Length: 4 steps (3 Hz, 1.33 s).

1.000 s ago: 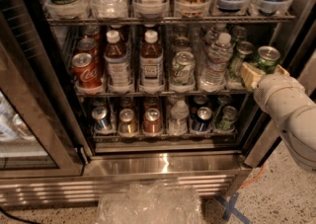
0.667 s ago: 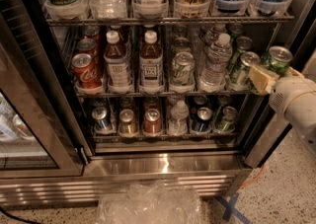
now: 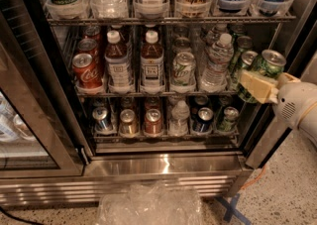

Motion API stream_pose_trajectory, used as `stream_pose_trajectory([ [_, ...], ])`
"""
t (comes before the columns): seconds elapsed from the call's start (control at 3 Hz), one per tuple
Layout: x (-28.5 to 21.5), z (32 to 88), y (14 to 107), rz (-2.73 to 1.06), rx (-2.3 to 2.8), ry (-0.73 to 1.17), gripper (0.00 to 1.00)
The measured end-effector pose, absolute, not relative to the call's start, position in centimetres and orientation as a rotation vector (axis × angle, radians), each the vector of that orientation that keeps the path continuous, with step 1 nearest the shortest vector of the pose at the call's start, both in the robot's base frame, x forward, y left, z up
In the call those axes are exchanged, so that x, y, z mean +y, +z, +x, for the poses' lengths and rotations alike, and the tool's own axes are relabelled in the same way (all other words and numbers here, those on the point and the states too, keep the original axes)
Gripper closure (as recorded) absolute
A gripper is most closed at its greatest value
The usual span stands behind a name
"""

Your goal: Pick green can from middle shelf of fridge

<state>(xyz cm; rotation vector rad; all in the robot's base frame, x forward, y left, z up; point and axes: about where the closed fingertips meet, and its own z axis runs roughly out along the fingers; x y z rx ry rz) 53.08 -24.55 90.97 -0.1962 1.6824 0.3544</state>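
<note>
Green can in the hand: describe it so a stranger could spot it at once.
Find the fridge, then the right end of its middle shelf. There the hand, at the far right, grips the green can. Unlike the green cans in the lane behind, it tilts, with a cream finger across it.

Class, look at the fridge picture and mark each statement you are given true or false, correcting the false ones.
1. The gripper grips a green can at the fridge's right side. True.
2. Red cola cans stand at the right end of the middle shelf. False: they stand at its left end.
3. Two brown bottles with white caps stand right of the cola cans. True.
4. The door is closed. False: it stands open at the left.
5. Crumpled clear plastic lies on the floor before the fridge. True.
</note>
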Motion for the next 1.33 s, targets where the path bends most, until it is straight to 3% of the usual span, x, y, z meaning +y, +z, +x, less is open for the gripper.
stream_pose_trajectory([
  [0.67,-22.6,52.3,90.3,-0.261,1.706,0.415,1.00],
  [1.0,-19.4,51.3,89.9,-0.333,1.696,0.535,1.00],
  [1.33,-13.1,48.6,90.0,-0.484,1.649,0.764,1.00],
])
